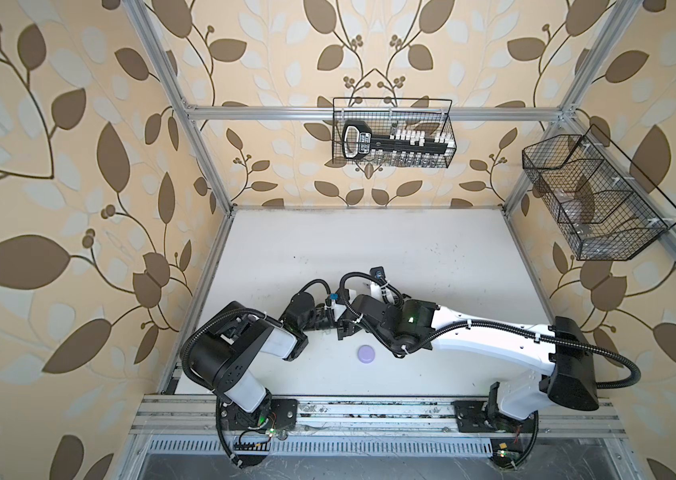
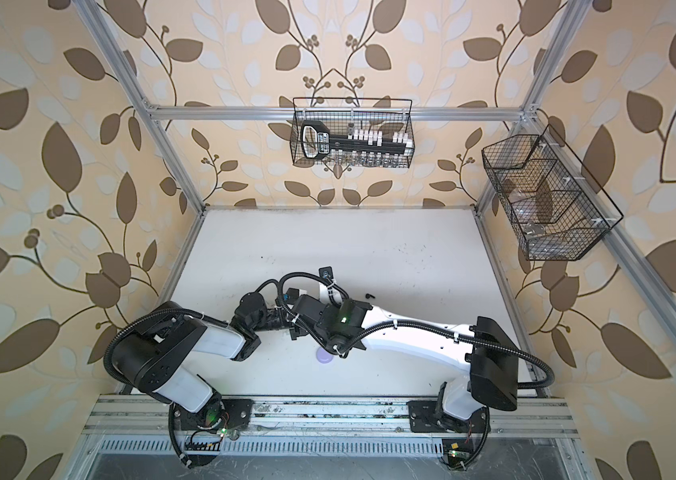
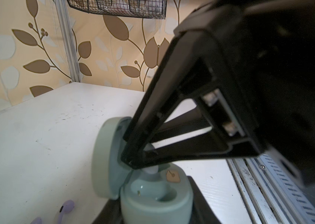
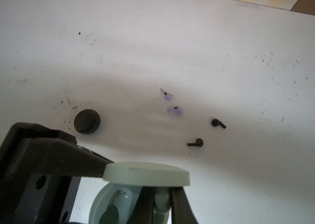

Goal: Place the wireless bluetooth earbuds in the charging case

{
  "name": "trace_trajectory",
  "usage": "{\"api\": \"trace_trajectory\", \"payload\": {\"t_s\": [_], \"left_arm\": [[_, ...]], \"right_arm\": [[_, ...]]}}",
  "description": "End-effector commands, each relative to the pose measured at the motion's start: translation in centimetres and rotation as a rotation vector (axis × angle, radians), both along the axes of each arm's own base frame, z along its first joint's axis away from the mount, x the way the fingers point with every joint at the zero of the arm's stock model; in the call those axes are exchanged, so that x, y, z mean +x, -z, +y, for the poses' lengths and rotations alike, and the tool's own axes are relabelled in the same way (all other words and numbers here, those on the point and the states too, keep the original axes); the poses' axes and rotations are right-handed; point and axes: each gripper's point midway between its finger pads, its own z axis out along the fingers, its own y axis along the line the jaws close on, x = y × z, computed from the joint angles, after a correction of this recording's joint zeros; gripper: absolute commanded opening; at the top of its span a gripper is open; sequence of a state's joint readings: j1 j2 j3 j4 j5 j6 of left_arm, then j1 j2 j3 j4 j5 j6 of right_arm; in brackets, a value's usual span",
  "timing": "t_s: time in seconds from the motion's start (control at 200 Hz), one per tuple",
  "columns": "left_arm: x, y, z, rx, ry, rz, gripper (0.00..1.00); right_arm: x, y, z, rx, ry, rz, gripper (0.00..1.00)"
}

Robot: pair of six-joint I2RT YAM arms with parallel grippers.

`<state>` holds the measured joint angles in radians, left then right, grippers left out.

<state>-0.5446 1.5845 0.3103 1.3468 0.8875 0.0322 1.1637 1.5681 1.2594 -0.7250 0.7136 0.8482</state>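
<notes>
My left gripper point(image 3: 152, 215) is shut on the base of a mint-green charging case point(image 3: 153, 195), whose lid point(image 3: 106, 155) stands open. My right gripper point(image 4: 162, 206) is shut on a pale mint earbud point(image 4: 162, 200) and holds it just over the case's wells, under the lid point(image 4: 145, 174). From the left wrist view, its fingertips point(image 3: 133, 161) sit at the case mouth with the pale earbud point(image 3: 151, 170) showing below them. Two lilac earbuds point(image 4: 166, 94) point(image 4: 175, 110) and two black earbuds point(image 4: 217, 122) point(image 4: 196, 143) lie loose on the table beyond. In both top views the arms hide the mint case.
A shut black round case point(image 4: 87, 121) lies on the table near the left gripper's finger point(image 4: 56, 155). A shut lilac case point(image 1: 366, 354) sits in front of the arms. Wire baskets hang on the back rail point(image 1: 392, 133) and the right rail point(image 1: 594, 199).
</notes>
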Motion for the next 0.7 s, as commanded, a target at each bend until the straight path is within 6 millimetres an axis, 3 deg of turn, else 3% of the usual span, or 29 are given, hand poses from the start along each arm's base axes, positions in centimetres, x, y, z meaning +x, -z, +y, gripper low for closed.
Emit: {"api": "trace_trajectory", "payload": {"t_s": [0.0, 0.7], "left_arm": [[-1.0, -3.2, -0.3, -0.069, 0.045, -0.112, 0.00], [-1.1, -2.9, -0.1, -0.063, 0.041, -0.126, 0.00]], "right_arm": [[-0.2, -0.1, -0.3, -0.052, 0.012, -0.006, 0.06], [-1.3, -0.3, -0.3, -0.121, -0.018, -0.010, 0.06]]}}
